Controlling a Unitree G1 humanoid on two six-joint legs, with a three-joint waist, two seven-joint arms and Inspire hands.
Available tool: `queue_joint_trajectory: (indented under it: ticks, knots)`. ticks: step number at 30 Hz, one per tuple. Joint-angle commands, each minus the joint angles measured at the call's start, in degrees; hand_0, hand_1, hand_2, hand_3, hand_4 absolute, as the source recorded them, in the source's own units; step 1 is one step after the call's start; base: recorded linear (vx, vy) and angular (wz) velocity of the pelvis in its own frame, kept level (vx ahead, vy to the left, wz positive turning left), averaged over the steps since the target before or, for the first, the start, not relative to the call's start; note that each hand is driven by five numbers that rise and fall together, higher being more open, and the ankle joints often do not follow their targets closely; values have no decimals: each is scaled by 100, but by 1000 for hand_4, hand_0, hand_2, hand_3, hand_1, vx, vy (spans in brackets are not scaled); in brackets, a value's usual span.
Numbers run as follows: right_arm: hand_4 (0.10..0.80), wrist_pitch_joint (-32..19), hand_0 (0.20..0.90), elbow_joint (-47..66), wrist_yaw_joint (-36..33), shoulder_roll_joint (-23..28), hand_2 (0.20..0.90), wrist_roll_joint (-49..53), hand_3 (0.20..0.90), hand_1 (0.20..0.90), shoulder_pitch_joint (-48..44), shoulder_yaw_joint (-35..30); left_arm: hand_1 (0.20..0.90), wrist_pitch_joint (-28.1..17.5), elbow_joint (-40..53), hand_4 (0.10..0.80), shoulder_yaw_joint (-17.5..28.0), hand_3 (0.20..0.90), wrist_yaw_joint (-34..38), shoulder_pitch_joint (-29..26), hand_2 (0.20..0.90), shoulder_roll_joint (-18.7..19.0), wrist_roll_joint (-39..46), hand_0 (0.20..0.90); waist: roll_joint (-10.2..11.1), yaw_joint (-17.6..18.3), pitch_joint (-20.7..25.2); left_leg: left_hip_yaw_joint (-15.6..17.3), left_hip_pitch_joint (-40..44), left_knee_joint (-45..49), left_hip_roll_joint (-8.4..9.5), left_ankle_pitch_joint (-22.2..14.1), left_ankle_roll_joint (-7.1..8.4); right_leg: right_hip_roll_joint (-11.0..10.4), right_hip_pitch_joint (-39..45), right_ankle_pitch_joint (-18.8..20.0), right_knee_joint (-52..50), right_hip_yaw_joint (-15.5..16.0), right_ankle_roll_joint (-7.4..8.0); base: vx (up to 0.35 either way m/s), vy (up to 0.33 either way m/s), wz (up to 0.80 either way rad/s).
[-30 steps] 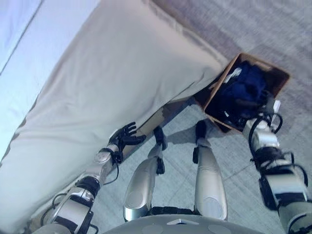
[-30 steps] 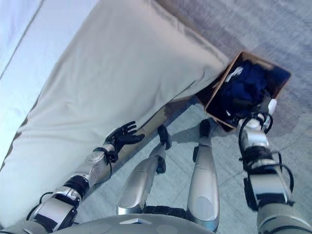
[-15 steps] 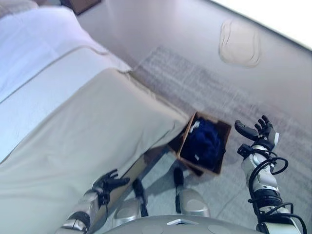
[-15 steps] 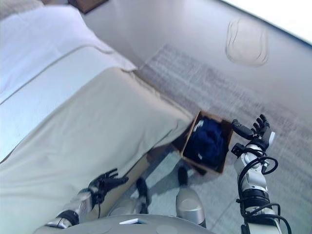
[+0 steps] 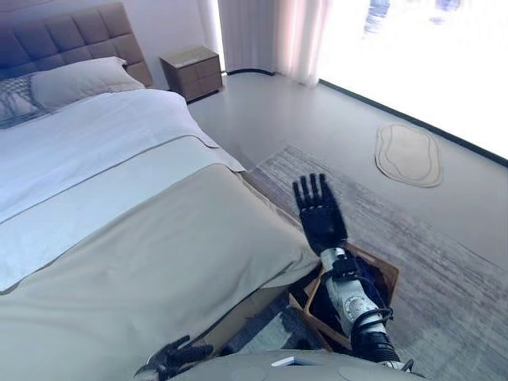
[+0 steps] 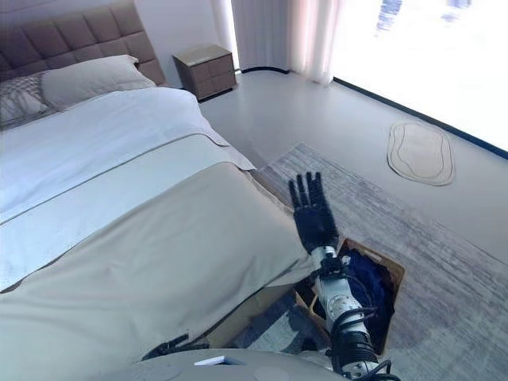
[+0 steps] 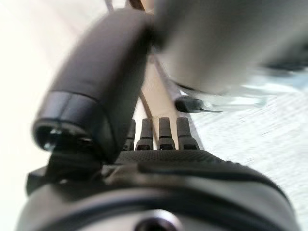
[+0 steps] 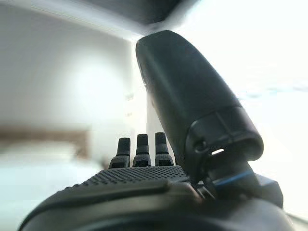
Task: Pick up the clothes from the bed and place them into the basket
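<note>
The brown basket [image 6: 396, 272] stands on the floor by the bed's foot corner, with dark blue clothes [image 6: 373, 294] inside it. My right arm partly hides it. My right hand [image 5: 319, 213] is raised upright above the basket and the bed's corner, fingers straight and spread, holding nothing. It also shows open in the right wrist view [image 8: 139, 183]. My left hand [image 5: 176, 357] is low by the bed's near edge, fingers spread and empty. The bed [image 5: 143, 246] has a smooth beige cover at its foot.
White sheets, pillows [image 5: 75, 81] and a padded headboard lie at the bed's far end. A wooden nightstand [image 5: 190, 70] stands beyond the bed. A grey carpet [image 5: 444, 254] lies under the basket, and a small oval mat [image 5: 409, 155] lies near the bright window.
The camera has tilted up from the floor to the room. My right hand has risen from beside the basket to upright before the view. My left hand stays low by the bed.
</note>
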State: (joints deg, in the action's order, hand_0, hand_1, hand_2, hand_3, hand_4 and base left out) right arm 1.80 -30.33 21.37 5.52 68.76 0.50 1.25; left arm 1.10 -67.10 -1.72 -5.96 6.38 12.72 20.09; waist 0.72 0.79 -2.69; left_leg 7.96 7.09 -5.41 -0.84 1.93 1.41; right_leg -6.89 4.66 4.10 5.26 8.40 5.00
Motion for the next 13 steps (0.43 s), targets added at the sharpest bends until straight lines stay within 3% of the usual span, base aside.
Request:
queue_joint_trajectory:
  ticks: [1, 3, 5, 11, 13]
  knots:
    - [800, -1380, 900, -1276, -2636, 1060, 900, -6085, 900, 900, -317, 134, 900, -106, -345, 800, -36, 900, -27, -368, 900, 303, -45, 900, 13, -20, -70, 20, 130, 107, 191, -677, -228, 118, 67, -434, -321, 154, 41, -40, -47, 3]
    - [800, -698, 900, -1843, -3436, 1709, 900, -7785, 900, 900, -445, 773, 900, -5, -256, 800, -56, 900, -67, -490, 900, 391, -133, 900, 61, -113, -108, -20, 76, 89, 177, -654, -246, 130, 61, -407, -295, 191, 44, -56, -107, 4]
    - [800, 8, 900, -2052, -3221, 1927, 900, -8115, 900, 900, -571, 1123, 900, 162, -145, 800, -220, 900, -128, -681, 900, 543, -150, 900, 124, -197, -151, -124, 40, 115, 176, -627, -255, 144, 82, -412, -302, 235, 25, -28, -134, 15]
    - [800, 587, 900, -3581, -2613, 1345, 900, -7312, 900, 900, -456, 1003, 900, 68, -232, 800, -339, 900, -379, -879, 900, 490, -496, 900, 74, -221, -181, -186, 37, 127, 170, -630, -310, 184, 96, -442, -330, 217, -40, -10, -41, 4]
    - [800, 584, 900, -3934, -2456, 1250, 900, -7653, 900, 900, -393, 902, 900, 36, -277, 800, -373, 900, -375, -894, 900, 460, -609, 900, 57, -208, -177, -171, 44, 115, 164, -623, -306, 195, 101, -438, -316, 211, -49, -14, -3, 4]
